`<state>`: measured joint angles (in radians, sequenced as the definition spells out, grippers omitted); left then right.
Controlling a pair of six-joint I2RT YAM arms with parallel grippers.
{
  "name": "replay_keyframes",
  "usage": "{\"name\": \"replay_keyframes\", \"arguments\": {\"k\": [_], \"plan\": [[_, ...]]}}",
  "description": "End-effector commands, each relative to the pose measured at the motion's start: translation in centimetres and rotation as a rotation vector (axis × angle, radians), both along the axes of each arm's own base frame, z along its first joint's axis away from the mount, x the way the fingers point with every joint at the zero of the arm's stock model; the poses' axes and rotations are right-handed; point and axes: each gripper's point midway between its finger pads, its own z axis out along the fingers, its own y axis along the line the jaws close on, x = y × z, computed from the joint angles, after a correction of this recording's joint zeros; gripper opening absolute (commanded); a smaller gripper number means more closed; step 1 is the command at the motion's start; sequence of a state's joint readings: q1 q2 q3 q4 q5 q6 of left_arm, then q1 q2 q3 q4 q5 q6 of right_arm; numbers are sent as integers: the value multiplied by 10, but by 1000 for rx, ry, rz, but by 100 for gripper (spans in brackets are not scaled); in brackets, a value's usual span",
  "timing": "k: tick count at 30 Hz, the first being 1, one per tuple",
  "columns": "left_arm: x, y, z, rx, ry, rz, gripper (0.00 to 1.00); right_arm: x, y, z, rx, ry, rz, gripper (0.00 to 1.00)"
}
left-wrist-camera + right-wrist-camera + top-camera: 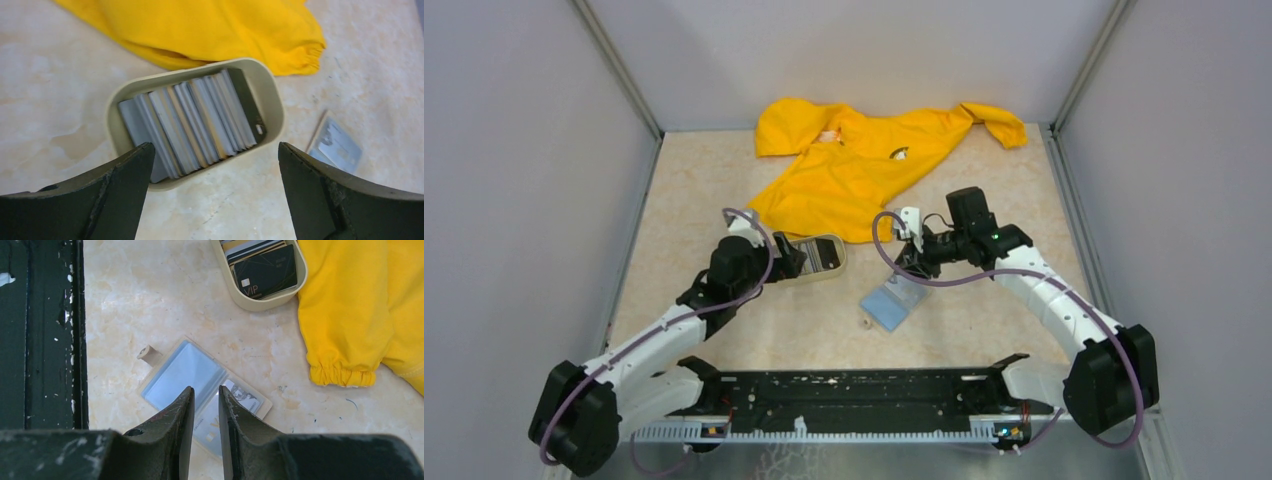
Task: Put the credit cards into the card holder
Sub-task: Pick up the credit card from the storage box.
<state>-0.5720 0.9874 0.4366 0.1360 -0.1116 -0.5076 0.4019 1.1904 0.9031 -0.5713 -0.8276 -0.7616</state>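
- Cards (192, 122) stand on edge in a tight row that fills a beige tray (276, 107), left of centre on the worktop (694, 200). Most are grey or white, and a dark one marked VIP closes the right end of the row.
- Left fingers (792, 262) are spread wide with nothing between them. They hover at the tray's left end, and the wrist view looks straight down the row of cards.
- Jacket (854, 165), yellow, lies spread over the far middle of the worktop. One elastic cuff lies just beyond the tray's far side.
- Holder (180, 372) lies opened flat to the right of the tray and nearer than it, apart from it, with its bluish clear pockets facing up. A small tan tab (148, 354) sticks out at its near-left corner. Its near half looks plain blue, while printed cards show through the pockets of its far half.
- Right fingers (907, 266) are drawn almost together, leaving only a thin slit, and point down over the holder's far half. They neither pinch a card nor touch the holder.
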Motion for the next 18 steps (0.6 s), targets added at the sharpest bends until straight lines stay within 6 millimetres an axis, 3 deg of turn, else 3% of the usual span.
{"name": "replay_keyframes", "arguments": {"k": [1,8,18], "plan": [[-2,20,-18,-14,91,49,98,5,0,3,11,-18,-7,25],[7,17,-36,14,194,62,99,6,0,0,6,-13,-8,25],[19,15,-40,36,228,90,99,5,0,-3,2,-6,-6,25]]}}
